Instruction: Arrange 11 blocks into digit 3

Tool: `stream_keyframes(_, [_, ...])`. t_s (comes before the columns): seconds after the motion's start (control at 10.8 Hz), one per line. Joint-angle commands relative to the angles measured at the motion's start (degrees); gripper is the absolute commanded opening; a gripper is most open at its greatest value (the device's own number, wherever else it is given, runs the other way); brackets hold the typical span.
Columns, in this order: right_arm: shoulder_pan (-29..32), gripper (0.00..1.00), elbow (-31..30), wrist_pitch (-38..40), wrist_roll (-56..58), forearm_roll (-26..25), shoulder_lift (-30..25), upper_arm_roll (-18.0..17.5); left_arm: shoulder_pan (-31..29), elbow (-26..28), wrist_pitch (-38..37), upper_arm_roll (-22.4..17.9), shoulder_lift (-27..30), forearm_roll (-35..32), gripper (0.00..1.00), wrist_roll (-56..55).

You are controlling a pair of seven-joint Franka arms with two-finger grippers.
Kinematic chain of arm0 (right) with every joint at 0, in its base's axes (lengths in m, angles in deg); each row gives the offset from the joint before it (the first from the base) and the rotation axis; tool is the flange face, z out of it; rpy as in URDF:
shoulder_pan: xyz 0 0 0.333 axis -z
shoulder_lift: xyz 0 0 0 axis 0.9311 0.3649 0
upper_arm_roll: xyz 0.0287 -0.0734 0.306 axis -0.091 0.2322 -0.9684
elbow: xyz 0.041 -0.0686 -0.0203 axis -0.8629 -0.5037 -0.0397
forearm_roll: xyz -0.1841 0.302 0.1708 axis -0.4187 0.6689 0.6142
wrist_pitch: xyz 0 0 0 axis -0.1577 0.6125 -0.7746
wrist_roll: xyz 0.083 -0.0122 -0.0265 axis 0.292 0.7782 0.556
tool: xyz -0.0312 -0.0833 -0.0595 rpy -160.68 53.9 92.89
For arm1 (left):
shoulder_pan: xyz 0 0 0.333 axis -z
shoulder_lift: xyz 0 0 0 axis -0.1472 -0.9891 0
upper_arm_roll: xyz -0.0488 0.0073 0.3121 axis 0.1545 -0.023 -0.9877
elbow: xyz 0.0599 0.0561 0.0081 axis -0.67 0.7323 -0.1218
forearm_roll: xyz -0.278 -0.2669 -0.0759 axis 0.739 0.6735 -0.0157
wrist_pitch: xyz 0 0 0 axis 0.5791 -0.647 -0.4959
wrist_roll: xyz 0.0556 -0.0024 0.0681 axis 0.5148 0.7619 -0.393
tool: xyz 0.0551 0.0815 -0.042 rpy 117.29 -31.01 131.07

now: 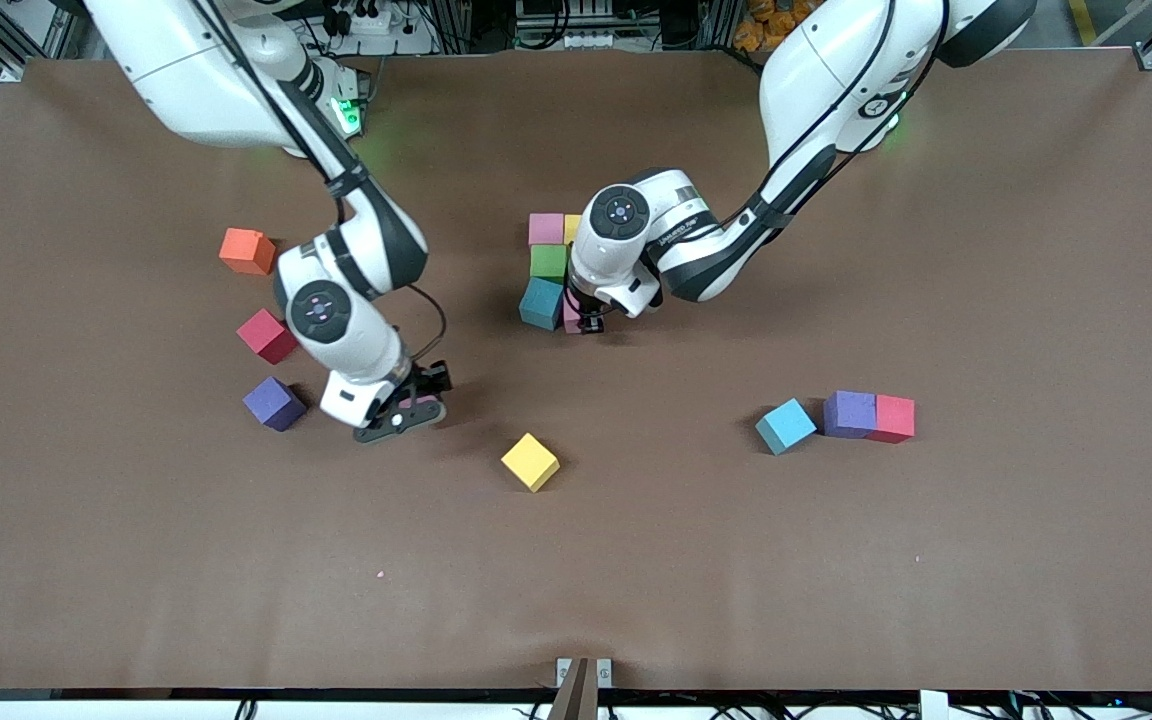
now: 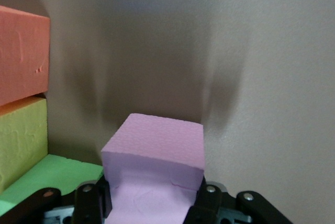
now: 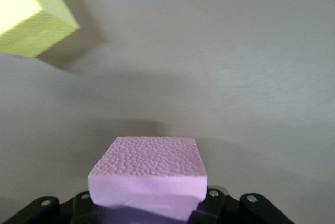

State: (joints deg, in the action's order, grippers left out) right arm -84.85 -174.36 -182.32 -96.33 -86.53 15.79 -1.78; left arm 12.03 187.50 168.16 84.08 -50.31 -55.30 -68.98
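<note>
Yellow block (image 1: 530, 461) lies nearest the camera. Wrist views reveal each gripper clamping a pink block (image 2: 154, 169): left gripper (image 1: 586, 322) beside the teal block (image 1: 541, 303) of the partial digit, right gripper (image 1: 401, 412) near the purple block (image 1: 273, 403).

From where I stood, nothing could be read. A line of small light print ran along the dark band of the left arm (image 1: 681, 235) near its wrist, but the letters were too small to make out. The blocks (image 1: 544, 261) carried no writing.
</note>
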Motion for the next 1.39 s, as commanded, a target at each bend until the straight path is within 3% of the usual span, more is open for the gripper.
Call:
stream_keyframes(0.0, [-3.2, 0.21, 0.1, 0.5, -10.3, 0.5, -0.3, 0.1, 1.2, -0.3, 0.7, -0.1, -0.3, -3.1, 0.09, -8.1])
stream_keyframes(0.37, [-6.6, 0.21, 0.2, -0.4, -21.5, 0.4, 0.4, 0.1, 1.6, 0.6, 0.7, -0.1, -0.4, -3.1, 0.1, -8.1])
stream_keyframes(0.46, [-7.3, 0.21, 0.2, -1.6, -23.0, 0.4, 1.1, 0.1, 1.7, 0.7, 0.7, -0.2, -0.4, -3.1, 0.19, -8.0])
stream_keyframes(0.65, [-9.0, 0.21, 0.7, -3.7, -26.4, 0.3, 2.5, 0.2, 1.7, 0.9, 0.7, -0.1, -0.4, -3.1, 0.51, -7.9])
stream_keyframes(0.74, [-10.1, 0.21, 1.5, -3.7, -27.0, 0.3, 3.2, 0.2, 1.8, 0.9, 0.7, -0.1, -0.3, -3.2, 0.89, -7.3])
stream_keyframes(0.84, [-10.8, 0.21, 1.6, -3.7, -27.9, 0.0, 3.6, 0.3, 2.4, 0.8, 0.7, -0.2, -0.3, -3.2, 1.0, -7.1])
stream_keyframes(1.3, [-11.9, 0.21, 2.8, -3.7, -29.0, -0.1, 4.7, 0.3, 1.6, 0.4, -1.2, -0.1, 3.8, -3.2, 1.0, -1.6])
